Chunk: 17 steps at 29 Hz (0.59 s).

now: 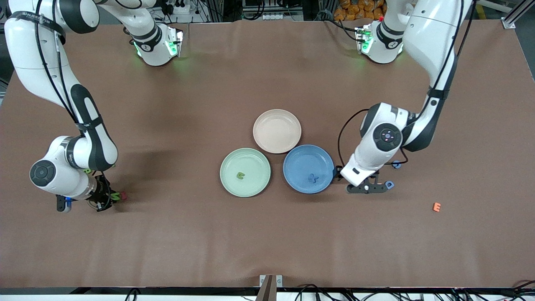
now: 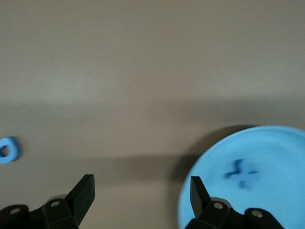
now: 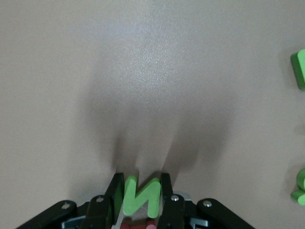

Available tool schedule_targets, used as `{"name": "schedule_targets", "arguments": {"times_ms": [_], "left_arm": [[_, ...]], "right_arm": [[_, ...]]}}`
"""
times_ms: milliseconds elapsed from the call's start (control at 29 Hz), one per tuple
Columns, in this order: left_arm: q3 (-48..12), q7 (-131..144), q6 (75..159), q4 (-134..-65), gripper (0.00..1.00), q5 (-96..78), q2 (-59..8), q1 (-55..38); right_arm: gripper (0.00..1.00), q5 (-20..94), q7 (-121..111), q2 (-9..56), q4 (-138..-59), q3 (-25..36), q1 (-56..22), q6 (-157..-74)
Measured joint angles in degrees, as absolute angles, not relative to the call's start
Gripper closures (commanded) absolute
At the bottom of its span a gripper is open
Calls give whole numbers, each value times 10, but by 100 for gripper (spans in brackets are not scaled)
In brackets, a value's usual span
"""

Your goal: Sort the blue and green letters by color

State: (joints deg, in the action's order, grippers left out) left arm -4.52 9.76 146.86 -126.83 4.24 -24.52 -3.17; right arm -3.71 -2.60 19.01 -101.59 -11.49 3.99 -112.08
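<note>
My right gripper (image 3: 141,191) is shut on a bright green Z-shaped letter (image 3: 142,196), low over the table at the right arm's end (image 1: 109,198). My left gripper (image 2: 140,190) is open and empty, low over the table beside the blue plate (image 2: 286,143), also seen in the front view (image 1: 368,188). A blue X (image 1: 313,179) lies in the blue plate (image 1: 292,165). A green letter (image 1: 240,175) lies in the green plate (image 1: 234,161). One light blue letter (image 1: 389,184) lies by my left gripper, another (image 1: 396,165) just farther from the camera.
An empty beige plate (image 1: 276,130) touches both other plates. An orange E (image 1: 436,207) lies toward the left arm's end. A red letter (image 1: 123,195) lies by my right gripper, a green letter (image 1: 87,170) under its wrist. Three green letters (image 3: 299,69) (image 3: 300,188) show in the right wrist view.
</note>
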Motion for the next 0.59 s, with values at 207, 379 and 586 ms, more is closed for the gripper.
{"name": "schedule_targets", "arguments": {"times_ms": [207,379,586], "left_arm": [[-46,98,1469,-1268,72,42,-245,-32],[-46,98,1469,-1268,75,42,-245,-32],[-46,98,1469,-1268,75,42,-245,-32]], "right_arm": [[1,-57,-100,173,-1073,-114,72,-1177],[7,-59,-156,162,-1134,-114,100,-1245],[11,-60,-208,161,-1183,-112,125,-1306]]}}
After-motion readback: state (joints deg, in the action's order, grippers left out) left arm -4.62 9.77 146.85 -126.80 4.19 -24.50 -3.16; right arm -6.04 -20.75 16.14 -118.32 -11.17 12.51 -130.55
